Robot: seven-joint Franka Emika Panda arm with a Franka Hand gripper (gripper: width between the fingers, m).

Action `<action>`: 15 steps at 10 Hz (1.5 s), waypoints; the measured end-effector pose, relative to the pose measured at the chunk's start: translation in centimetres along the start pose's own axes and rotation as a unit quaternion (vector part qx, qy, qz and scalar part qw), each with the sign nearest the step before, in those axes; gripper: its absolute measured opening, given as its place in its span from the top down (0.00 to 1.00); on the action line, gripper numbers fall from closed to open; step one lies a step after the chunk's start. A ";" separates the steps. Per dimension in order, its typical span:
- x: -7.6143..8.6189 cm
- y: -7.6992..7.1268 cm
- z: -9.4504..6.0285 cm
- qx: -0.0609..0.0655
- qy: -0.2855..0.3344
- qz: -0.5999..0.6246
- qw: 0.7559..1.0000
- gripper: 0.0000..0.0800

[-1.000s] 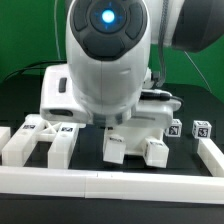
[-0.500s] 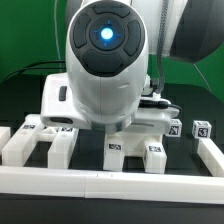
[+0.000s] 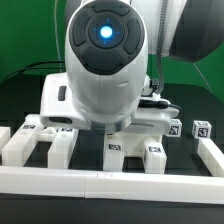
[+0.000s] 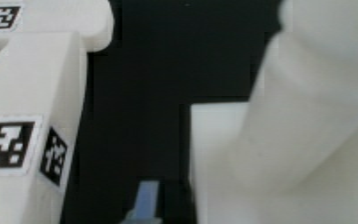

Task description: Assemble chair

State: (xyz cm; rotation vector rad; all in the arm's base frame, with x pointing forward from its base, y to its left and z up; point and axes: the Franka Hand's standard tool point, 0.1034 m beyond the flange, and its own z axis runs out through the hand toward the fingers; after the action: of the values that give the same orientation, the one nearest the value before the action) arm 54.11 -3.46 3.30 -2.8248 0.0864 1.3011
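Observation:
Several white chair parts with black marker tags lie on the black table. A two-pronged part (image 3: 134, 150) sits just below the arm's wrist. Another tagged part (image 3: 45, 138) lies at the exterior view's left, and it also shows in the wrist view (image 4: 34, 110). The arm's body hides the gripper in the exterior view. In the wrist view one blue-grey fingertip (image 4: 146, 205) shows over the dark table. A big blurred white part (image 4: 291, 130) beside it hides the other finger. A dark gap separates the fingertip from that part.
Two small tagged white blocks (image 3: 200, 129) stand at the exterior view's right. A white rail (image 3: 110, 182) runs along the front, with side rails at both ends. A green backdrop (image 3: 55, 95) stands behind the arm. Cables hang by the wrist.
Between one second and half a second ago the arm came lower and nearer the camera, and the two-pronged part now sits lower with its tags facing the camera. Only the arm has moved slightly since.

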 end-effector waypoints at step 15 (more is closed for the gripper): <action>0.4 0.4 -0.7 0.003 0.010 0.002 1.000 0.19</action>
State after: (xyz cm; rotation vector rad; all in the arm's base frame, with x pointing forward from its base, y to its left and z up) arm 54.88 -3.95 3.46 -2.8347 0.0957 1.2702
